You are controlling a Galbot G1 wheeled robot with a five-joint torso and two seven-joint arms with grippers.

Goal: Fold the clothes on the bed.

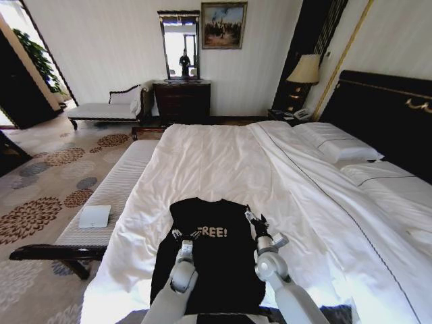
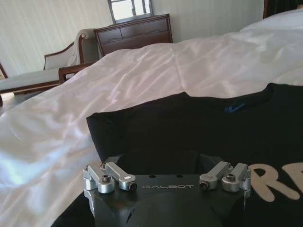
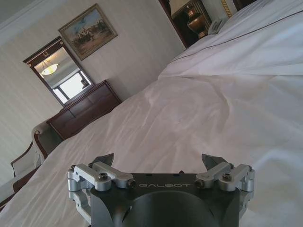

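Black T-shirt (image 1: 209,260) lies flat, unfolded, near the foot of the bed (image 1: 223,162). My left gripper (image 1: 182,235) and right gripper (image 1: 253,219) hover at its two sides, both spread wide, holding nothing. I judge folding not begun.

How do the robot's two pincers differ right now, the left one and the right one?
The left pincer sits over the black T-shirt with white lettering, by its left sleeve; the right pincer sits at the shirt's right edge, farther up the white bed. Both are open, holding nothing.
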